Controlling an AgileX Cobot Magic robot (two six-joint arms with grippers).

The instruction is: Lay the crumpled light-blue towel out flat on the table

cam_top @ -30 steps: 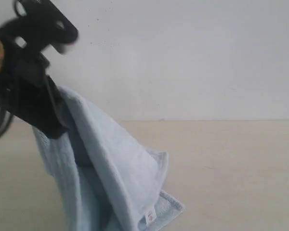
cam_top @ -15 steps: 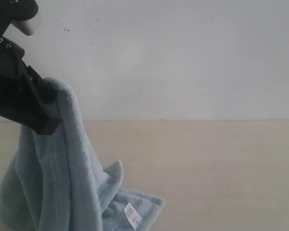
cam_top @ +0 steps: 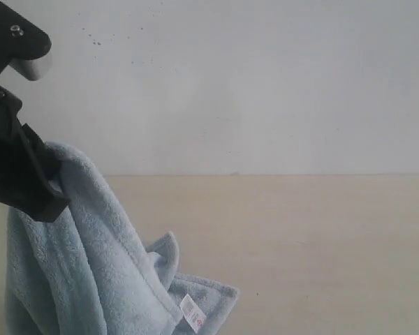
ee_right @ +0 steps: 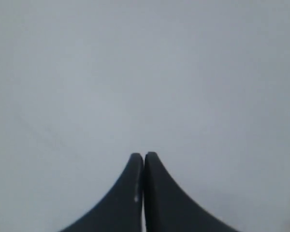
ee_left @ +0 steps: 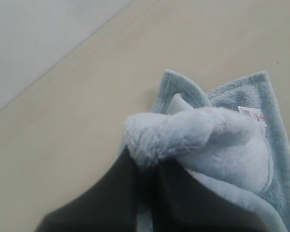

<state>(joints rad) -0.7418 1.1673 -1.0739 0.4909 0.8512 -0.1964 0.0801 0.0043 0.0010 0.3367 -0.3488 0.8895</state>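
Note:
The light-blue towel hangs in a crumpled drape at the left of the exterior view. Its lower folds rest on the beige table, and its white tag shows near a bottom corner. My left gripper is shut on a bunched fold at the towel's top and holds it above the table. The left wrist view shows that fleecy fold bulging past the dark fingers, with the tag beyond. My right gripper is shut with nothing in it, facing a plain grey-white surface; the exterior view does not show it.
A plain white wall rises behind the table's far edge. Bare table surface stretches to the right of the towel.
The left gripper has moved left and a little down with the towel. The towel has swung left with it, and its tagged corner now lies further left on the table.

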